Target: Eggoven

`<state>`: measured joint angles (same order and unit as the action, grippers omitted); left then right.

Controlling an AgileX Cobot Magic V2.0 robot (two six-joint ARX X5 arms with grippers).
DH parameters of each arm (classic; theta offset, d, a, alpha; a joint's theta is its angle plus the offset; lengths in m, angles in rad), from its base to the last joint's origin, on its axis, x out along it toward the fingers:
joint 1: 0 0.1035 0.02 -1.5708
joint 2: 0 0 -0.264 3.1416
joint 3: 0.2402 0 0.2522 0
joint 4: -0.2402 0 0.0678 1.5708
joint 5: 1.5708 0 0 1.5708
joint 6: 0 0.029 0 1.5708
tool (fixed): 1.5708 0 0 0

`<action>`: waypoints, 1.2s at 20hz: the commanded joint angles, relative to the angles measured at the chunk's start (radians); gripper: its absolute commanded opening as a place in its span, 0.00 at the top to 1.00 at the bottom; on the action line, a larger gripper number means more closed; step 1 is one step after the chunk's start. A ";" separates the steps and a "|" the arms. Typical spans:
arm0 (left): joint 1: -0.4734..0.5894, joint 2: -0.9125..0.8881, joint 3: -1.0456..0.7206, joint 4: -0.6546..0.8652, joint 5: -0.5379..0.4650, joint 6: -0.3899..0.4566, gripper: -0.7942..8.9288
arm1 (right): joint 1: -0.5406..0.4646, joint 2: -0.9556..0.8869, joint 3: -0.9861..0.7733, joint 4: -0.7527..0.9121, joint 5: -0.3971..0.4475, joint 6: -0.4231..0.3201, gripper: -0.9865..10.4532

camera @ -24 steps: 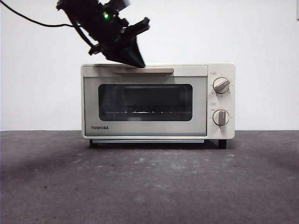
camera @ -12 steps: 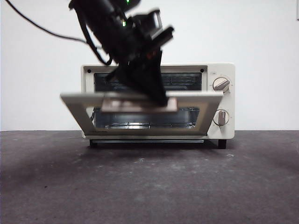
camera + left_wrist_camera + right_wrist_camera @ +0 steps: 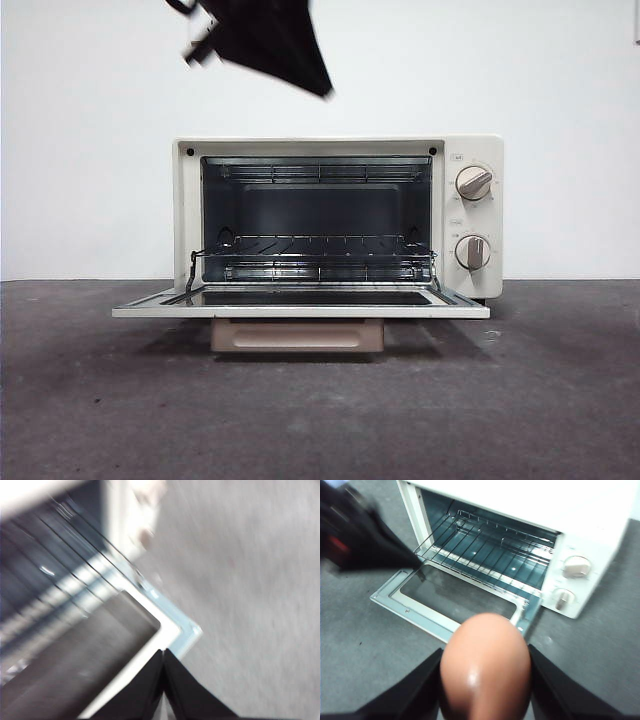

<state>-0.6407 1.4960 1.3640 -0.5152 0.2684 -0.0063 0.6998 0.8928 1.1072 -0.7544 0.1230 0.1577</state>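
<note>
1. The toaster oven (image 3: 338, 215) stands with its door (image 3: 300, 303) folded flat, rack (image 3: 318, 246) exposed.
2. The left gripper (image 3: 322, 90) hovers above it, jaws clenched empty.
3. The right gripper (image 3: 485, 680) grasps the egg (image 3: 485, 667) near the door.

— Black left gripper (image 3: 163, 680), two wedge-shaped jaws tapering to sharp tips. Matte, smooth faces.

— Same black on the right gripper (image 3: 485, 680): broad angular jaws. Blurred dark arm (image 3: 365, 540) beyond, with a small red mark.
</note>
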 commanded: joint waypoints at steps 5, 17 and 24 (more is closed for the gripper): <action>0.178 -0.211 -0.080 -0.014 0.074 -0.040 0.91 | -0.038 0.242 0.019 0.199 -0.113 0.027 0.91; 0.457 -0.583 -0.399 -0.056 0.179 -0.039 0.91 | -0.052 0.626 0.019 0.661 -0.122 0.072 0.91; 0.468 -0.696 -0.406 -0.124 0.180 -0.030 0.91 | -0.068 0.818 0.019 0.889 -0.069 0.121 0.91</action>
<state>-0.1707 0.7902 0.9501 -0.6468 0.4442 -0.0433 0.6243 1.6958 1.1072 0.1253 0.0490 0.2611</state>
